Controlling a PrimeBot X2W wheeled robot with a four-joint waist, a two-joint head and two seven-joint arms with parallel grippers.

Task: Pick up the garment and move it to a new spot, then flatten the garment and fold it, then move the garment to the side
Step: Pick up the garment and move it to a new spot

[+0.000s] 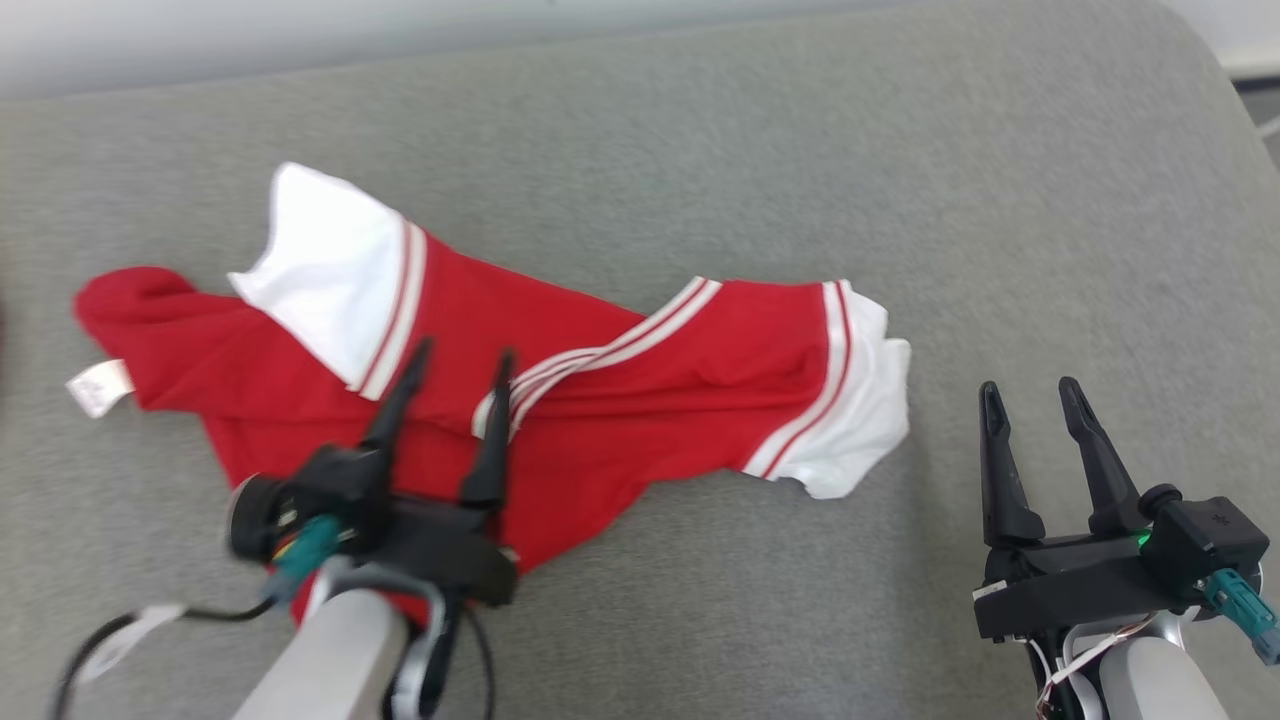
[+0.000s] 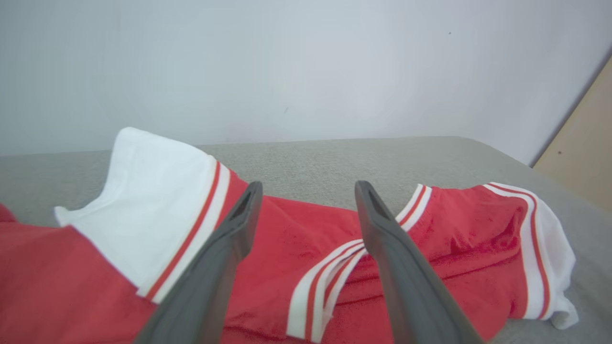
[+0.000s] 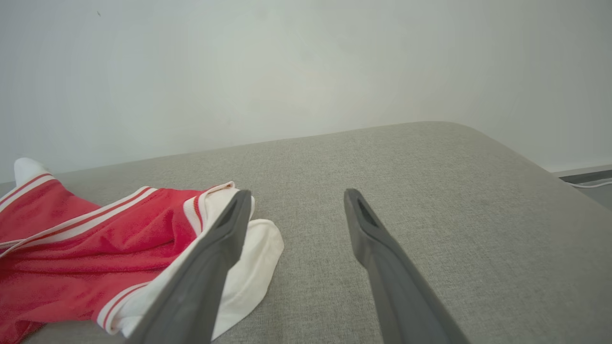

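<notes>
on a grey upholstered surface (image 1: pixel 900 150) the crumpled red-and-white garment (image 1: pixel 650 400) is seen left of centre, the spread left end effector (image 1: pixel 462 352) poised over it, the right end effector (image 1: pixel 1030 385) spread at lower right. pick-up is judged pending; lowering and pinching are called for.

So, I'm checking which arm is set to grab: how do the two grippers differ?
The left gripper is over the red garment; the right gripper is over the grey cushion, beside the white sleeve. The left gripper looks blurred, the right gripper sharp. Both are open, holding nothing.
</notes>
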